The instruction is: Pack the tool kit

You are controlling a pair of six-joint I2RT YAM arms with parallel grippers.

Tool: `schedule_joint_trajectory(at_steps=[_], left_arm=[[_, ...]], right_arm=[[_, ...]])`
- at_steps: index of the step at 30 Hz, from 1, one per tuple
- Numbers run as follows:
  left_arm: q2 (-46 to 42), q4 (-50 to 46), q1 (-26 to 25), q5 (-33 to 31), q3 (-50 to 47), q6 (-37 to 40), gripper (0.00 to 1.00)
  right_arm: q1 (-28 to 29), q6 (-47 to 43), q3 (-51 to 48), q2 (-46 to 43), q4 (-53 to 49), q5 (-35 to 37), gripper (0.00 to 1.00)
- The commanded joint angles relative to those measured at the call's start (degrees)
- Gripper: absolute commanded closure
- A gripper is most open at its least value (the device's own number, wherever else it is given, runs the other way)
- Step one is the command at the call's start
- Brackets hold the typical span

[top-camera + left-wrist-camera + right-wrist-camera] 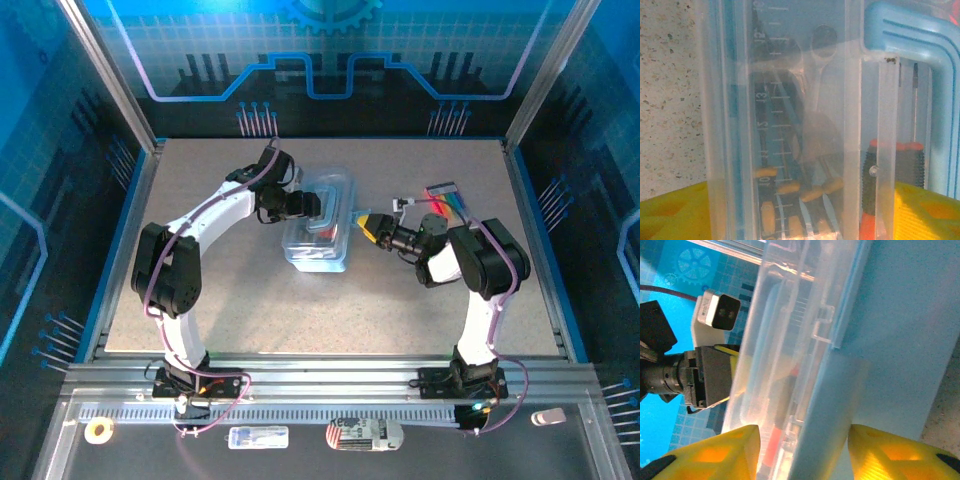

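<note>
Left claw (800, 212) astride translucent plastic case (790, 100)

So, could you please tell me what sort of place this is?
Probably an enclosed robot test cell: two white-and-black arms bolted to an aluminium rail, a speckled beige tabletop, and blue gear-patterned wall panels.

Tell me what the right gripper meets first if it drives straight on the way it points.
The clear tool case: its edge sits between the right gripper fingers, so contact looks almost immediate, though depth is unclear.
</note>
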Motion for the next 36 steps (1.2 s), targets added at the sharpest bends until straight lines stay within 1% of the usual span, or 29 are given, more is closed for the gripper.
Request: schedule_joint_trajectory(at_steps=[1, 3, 7, 12, 16, 20, 22, 25, 31, 34, 36], left_arm=[[6.14, -5.32, 0.14, -6.06, -4.53, -1.1, 0.46], [6.07, -5.44, 0.06, -6.2, -4.49, -1.08, 0.46], [5.95, -5.59, 0.06, -6.27, -4.41, -0.94, 0.46], [5.72, -5.64, 0.06, -6.03, -4.34, -0.97, 0.46], [5.0, -4.91, 0.11, -5.77, -5.23, -1.28, 0.47], [4.55, -4.23, -0.02, -5.6, -6.39, -1.56, 0.47], [4.44, -4.32, -0.03, -5.63, -6.54, -1.55, 0.47], [4.31, -4.23, -0.03, -5.7, -6.51, -1.46, 0.47], [4.57, -4.28, -0.11, -5.51, -6.01, -1.45, 0.48], [4.57, -4.44, -0.12, -5.38, -5.97, -1.46, 0.48], [4.57, -4.27, -0.12, -5.37, -6.0, -1.44, 0.48]], right_arm=[[-0.47, -2.11, 1.63, -2.64, -0.03, -1.08, 0.49], [-0.45, -2.71, 1.77, -3.57, -0.99, -1.36, 0.49], [0.59, -5.92, 3.49, -4.69, -7.52, -0.77, 0.5], [1.36, -6.29, 4.56, -3.84, -9.47, 0.05, 0.52], [1.09, -6.93, 5.19, -3.07, -12.37, 2.14, 0.6], [0.76, -7.6, 5.96, -2.5, -14.73, 2.38, 0.61], [0.86, -7.69, 6.42, -2.04, -14.93, 2.1, 0.58], [0.95, -7.58, 7.1, -1.92, -15.28, 1.6, 0.52], [1.26, -7.98, 8.6, -2.1, -16.03, -0.99, 0.46], [1.44, -7.16, 9.01, -1.62, -14.83, -2.33, 0.43], [1.48, -6.95, 9.5, -0.85, -15.1, -2.96, 0.42]])
